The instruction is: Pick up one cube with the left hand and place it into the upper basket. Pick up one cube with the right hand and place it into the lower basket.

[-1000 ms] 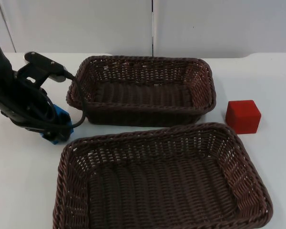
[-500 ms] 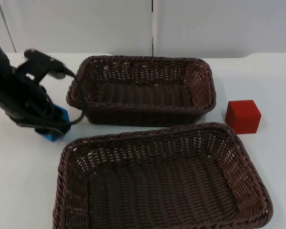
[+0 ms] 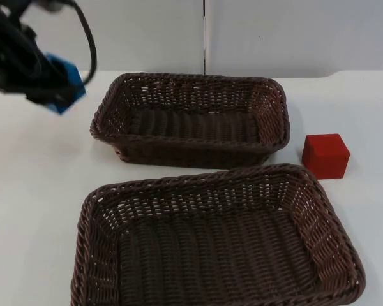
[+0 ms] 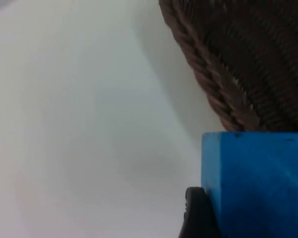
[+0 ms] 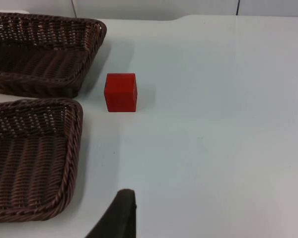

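Lab test bench: bare white table point(image 3: 38, 191), grey partition wall point(image 3: 274, 32).

We see open table point(image 3: 45, 185) left of both baskets. The upper basket point(image 3: 190, 120) and lower basket point(image 3: 217, 239) sit near each other, leaving a narrow strip between. The red cube point(image 3: 325, 155) stands just right of them, with bare table beyond it.

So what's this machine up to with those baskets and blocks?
The left gripper holds a blue cube in the air, left of the upper brown woven basket, which has nothing in it. The lower brown woven basket has nothing in it either. A red cube sits on the white table at the right. The right gripper waits above the table.
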Controlling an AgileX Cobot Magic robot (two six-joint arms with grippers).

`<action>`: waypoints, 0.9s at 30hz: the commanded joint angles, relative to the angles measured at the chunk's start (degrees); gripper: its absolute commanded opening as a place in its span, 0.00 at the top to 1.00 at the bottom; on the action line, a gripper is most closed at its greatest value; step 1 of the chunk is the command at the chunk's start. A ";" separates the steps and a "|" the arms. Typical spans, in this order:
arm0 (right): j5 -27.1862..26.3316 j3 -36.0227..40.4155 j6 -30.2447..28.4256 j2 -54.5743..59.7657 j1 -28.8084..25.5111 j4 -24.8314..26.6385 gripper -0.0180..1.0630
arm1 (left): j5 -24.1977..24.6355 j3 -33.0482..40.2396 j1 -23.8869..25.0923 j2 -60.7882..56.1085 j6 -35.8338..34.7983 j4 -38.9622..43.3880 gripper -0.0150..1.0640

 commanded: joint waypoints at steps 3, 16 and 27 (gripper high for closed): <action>0.04 0.10 0.00 -0.16 -0.33 -0.12 0.01 | 0.23 -0.25 -0.23 -4.12 -0.80 -1.16 0.99; 0.04 0.10 0.00 -0.16 -0.33 -0.12 0.01 | 0.22 -0.25 -0.23 -5.37 -1.84 -2.24 0.99; 0.04 0.10 0.00 -0.16 -0.33 -0.12 0.01 | 0.00 -0.25 -0.23 -5.37 -1.84 -6.29 0.99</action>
